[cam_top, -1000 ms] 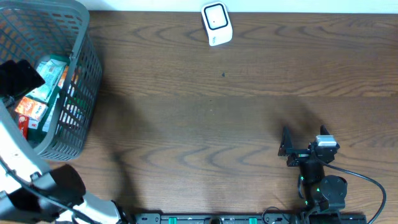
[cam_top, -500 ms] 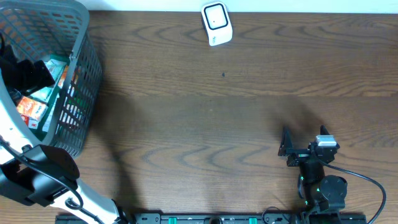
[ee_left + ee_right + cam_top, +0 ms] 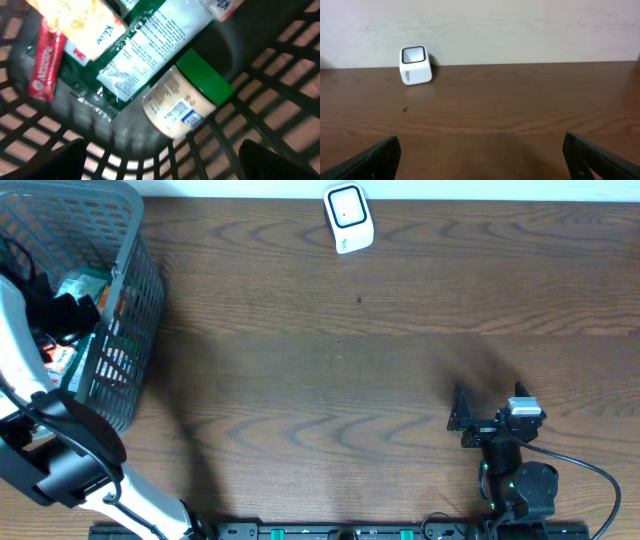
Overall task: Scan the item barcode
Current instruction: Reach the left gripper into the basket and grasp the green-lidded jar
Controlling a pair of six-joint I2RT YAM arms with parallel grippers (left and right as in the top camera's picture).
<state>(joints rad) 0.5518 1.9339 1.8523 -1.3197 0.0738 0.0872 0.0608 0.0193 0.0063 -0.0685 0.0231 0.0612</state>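
Note:
A grey mesh basket (image 3: pixel 128 250) at the table's left holds the items. In the left wrist view a pale jar (image 3: pixel 175 102) with a green lid lies on its side on the basket floor, and a barcode label (image 3: pixel 191 113) faces up. Beside it lie a green-and-white packet (image 3: pixel 150 47), a red packet (image 3: pixel 45 65) and an orange-and-white box (image 3: pixel 75 20). My left gripper (image 3: pixel 68 310) (image 3: pixel 162 167) hangs open inside the basket, above the jar, touching nothing. The white scanner (image 3: pixel 348 218) (image 3: pixel 415 65) stands at the table's far edge. My right gripper (image 3: pixel 487 412) (image 3: pixel 482 165) rests open and empty near the front right.
The basket wall (image 3: pixel 280 95) closes in around the left gripper on all sides. A pale wall (image 3: pixel 520 30) runs behind the table's far edge. Bare brown wood lies between the basket, the scanner and the right arm.
The left arm has reached further over the basket rim and lowered its gripper toward the items. The right arm has not moved.

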